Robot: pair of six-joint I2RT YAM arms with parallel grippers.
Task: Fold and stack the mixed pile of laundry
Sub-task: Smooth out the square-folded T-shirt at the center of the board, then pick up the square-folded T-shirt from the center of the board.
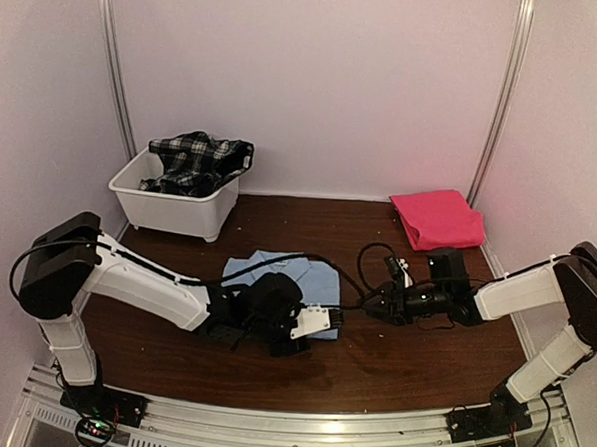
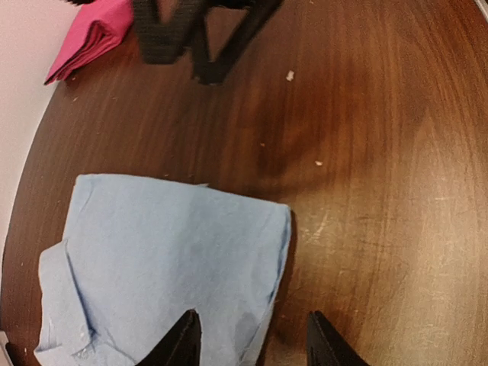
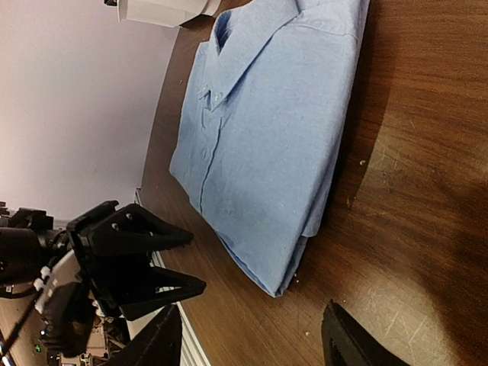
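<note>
Currently your left gripper [image 2: 255,343] stands with jaws apart and empty at the edge of the folded blue shirt [image 2: 168,259]. Your right gripper [image 3: 252,343] faces it, equally unclenched and holding nothing, low over the table [image 1: 371,373]. The shirt lies flat and squared mid-table, so both tools appear set to lift it towards the folded pink cloth [image 1: 439,219] at back right. The plaid garment [image 1: 197,160] sits crumpled in the tub [image 1: 174,212], so I judge the job part done.

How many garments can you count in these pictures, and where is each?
3. The light blue shirt lies folded mid-table; the pink-red cloth lies folded at the far right; the plaid garment is heaped in the white tub, far left. More may hide beneath it.
</note>
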